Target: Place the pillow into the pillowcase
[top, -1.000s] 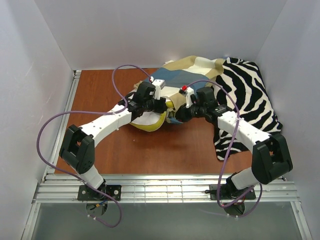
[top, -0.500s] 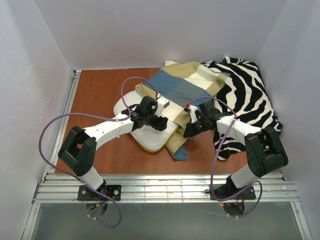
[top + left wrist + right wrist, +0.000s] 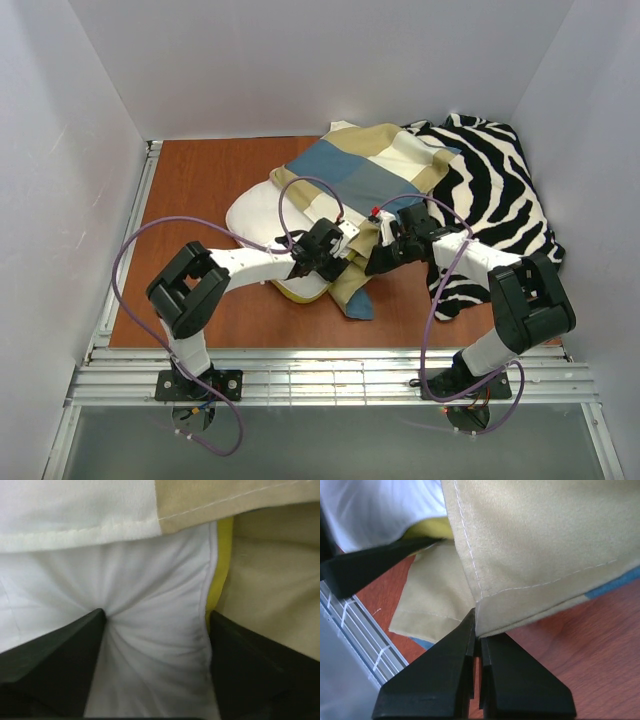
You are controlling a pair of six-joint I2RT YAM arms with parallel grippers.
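The white pillow lies on the table, its right part tucked under the mouth of the checked pillowcase. My left gripper is at the pillow's near right corner. In the left wrist view that gripper is open, and its fingers press into puckered white pillow fabric beside the yellow edge. The tan pillowcase lies over it. My right gripper is shut on the pillowcase's tan hem corner, just above the wood; its tips meet on the seam.
A black-and-white zebra-striped cloth lies at the back right, partly under the pillowcase and my right arm. White walls enclose the wooden table on three sides. A metal rail runs along the near edge.
The pillow and pillowcase have dropped from a raised bunch to lie flat. My left gripper let go and moved right and nearer to the pillow's near corner. The right gripper stayed shut on the hem.
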